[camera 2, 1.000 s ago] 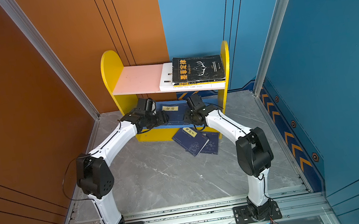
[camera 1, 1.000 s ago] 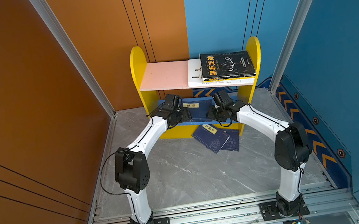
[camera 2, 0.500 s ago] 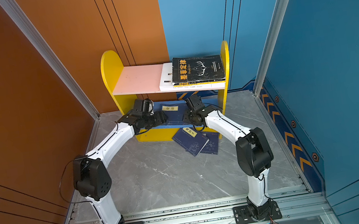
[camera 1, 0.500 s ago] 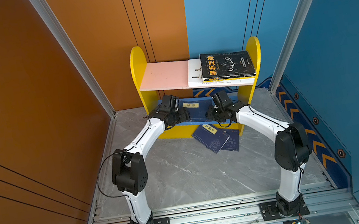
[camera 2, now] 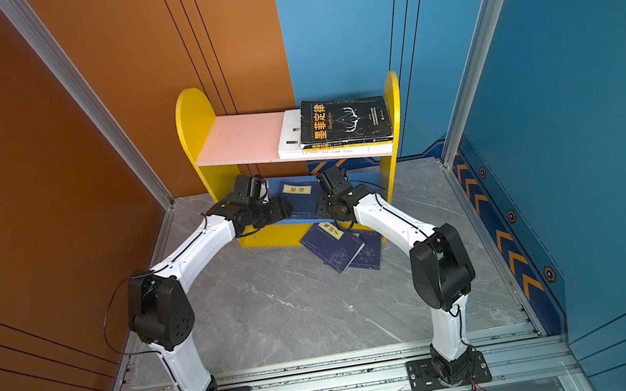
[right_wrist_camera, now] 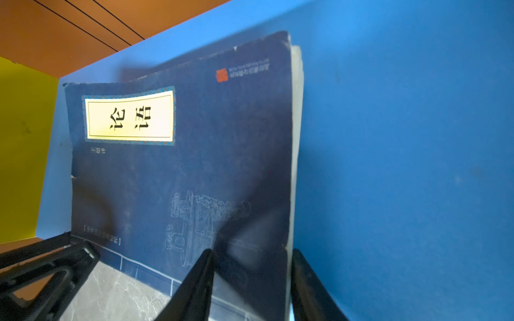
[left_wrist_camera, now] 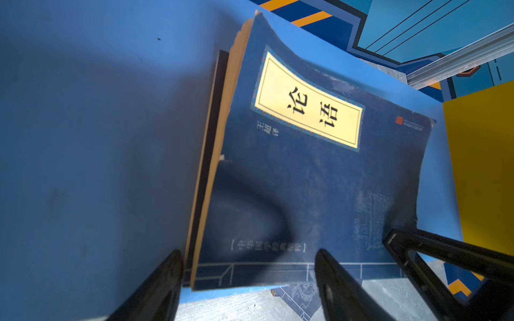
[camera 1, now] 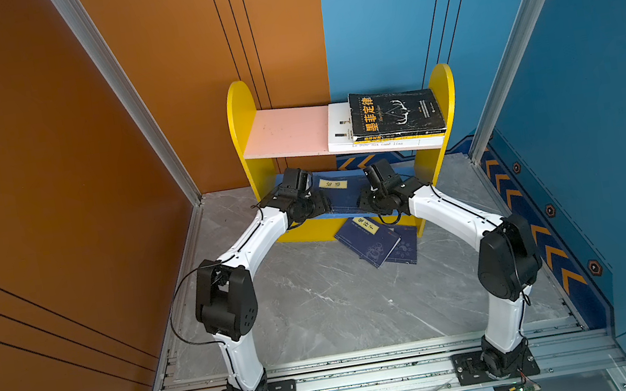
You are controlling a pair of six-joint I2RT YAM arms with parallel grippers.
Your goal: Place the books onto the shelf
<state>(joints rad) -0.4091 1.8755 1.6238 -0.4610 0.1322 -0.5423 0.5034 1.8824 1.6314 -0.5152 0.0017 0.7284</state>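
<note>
The shelf (camera 1: pixel 248 139) (camera 2: pixel 197 138) stands against the back wall. On its pink upper board a black book (camera 1: pixel 395 112) (camera 2: pixel 346 120) lies on a white one (camera 1: pixel 338 125). A navy book with a yellow label (camera 1: pixel 345 200) (camera 2: pixel 304 204) (left_wrist_camera: pixel 306 180) (right_wrist_camera: pixel 194 166) lies flat on the blue lower board (left_wrist_camera: pixel 83 139) (right_wrist_camera: pixel 389 166), its front edge overhanging. My left gripper (camera 1: pixel 319 204) (left_wrist_camera: pixel 247 251) is open astride the book's spine-side front corner. My right gripper (camera 1: pixel 366 199) (right_wrist_camera: pixel 251 251) is open astride the page-edge corner. Two navy books (camera 1: pixel 368 238) (camera 1: pixel 405 246) overlap on the floor.
The shelf's yellow side panels flank both grippers closely, and the pink board hangs just above them. Orange wall (camera 1: pixel 51 202) on the left, blue wall (camera 1: pixel 607 119) on the right, aluminium posts in the corners. Grey marble floor (camera 1: pixel 340 306) stretches between the arm bases.
The left arm has swayed slightly sideways and back. Both grippers stay at the navy book on the lower board, and the book has not visibly moved.
</note>
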